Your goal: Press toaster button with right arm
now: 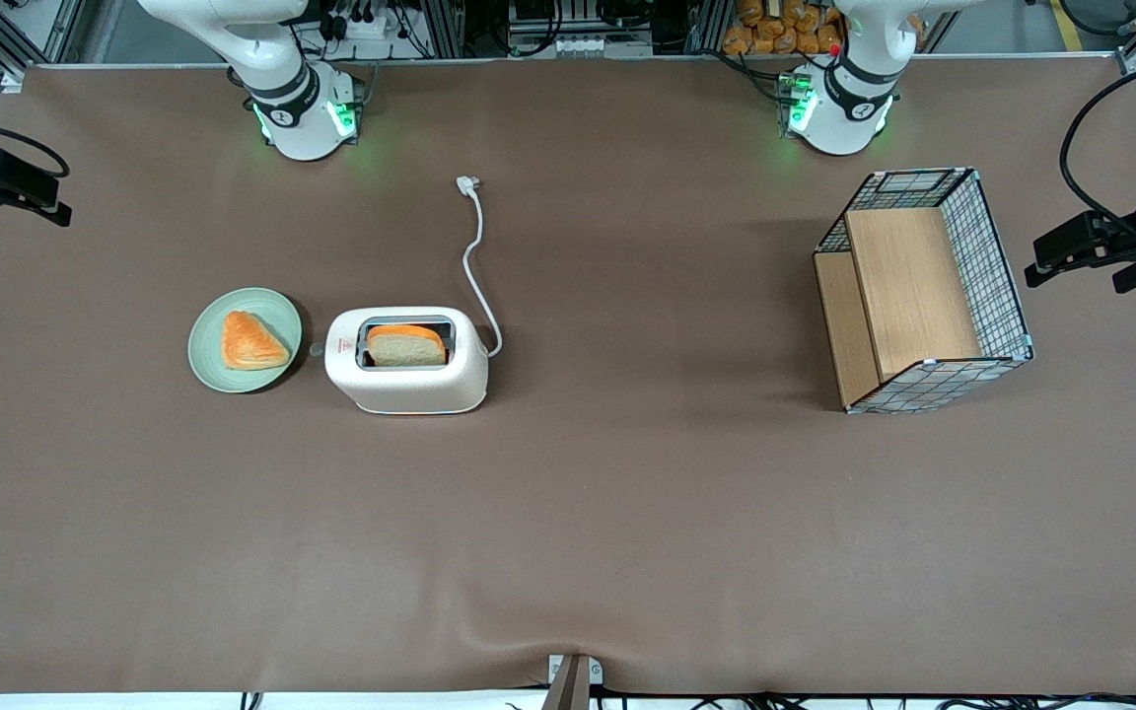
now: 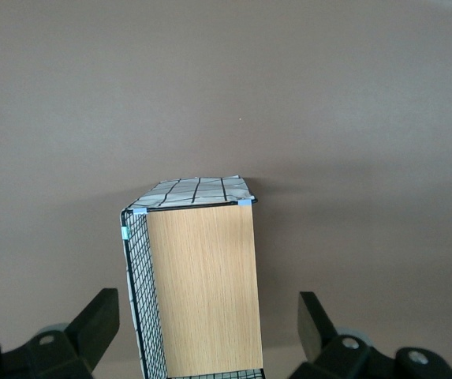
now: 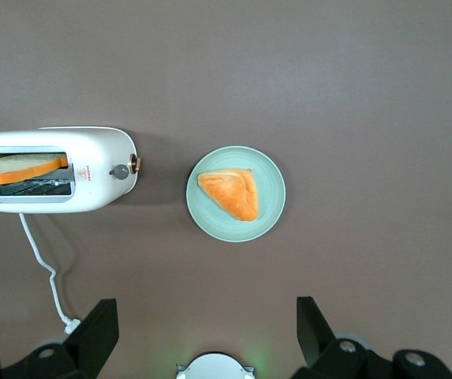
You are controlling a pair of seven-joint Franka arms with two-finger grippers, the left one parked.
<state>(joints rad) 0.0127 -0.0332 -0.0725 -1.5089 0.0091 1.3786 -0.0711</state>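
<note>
One cream-white toaster (image 1: 406,361) sits left of centre in the front view on the brown bench (image 1: 568,513), a bread slice (image 1: 406,345) standing in its slot. Its grey button (image 3: 119,171) faces a green plate (image 1: 208,347) holding a pastry (image 1: 252,340). High above, the right arm's tool (image 3: 207,335) hangs with fingers spread wide, gripping nothing.

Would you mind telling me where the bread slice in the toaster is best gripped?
Grip the bread slice by its upper crust edge, coming from straight above: only that part rises out of the toaster slot. The open gripper hangs high, nearer the arm bases.
</note>
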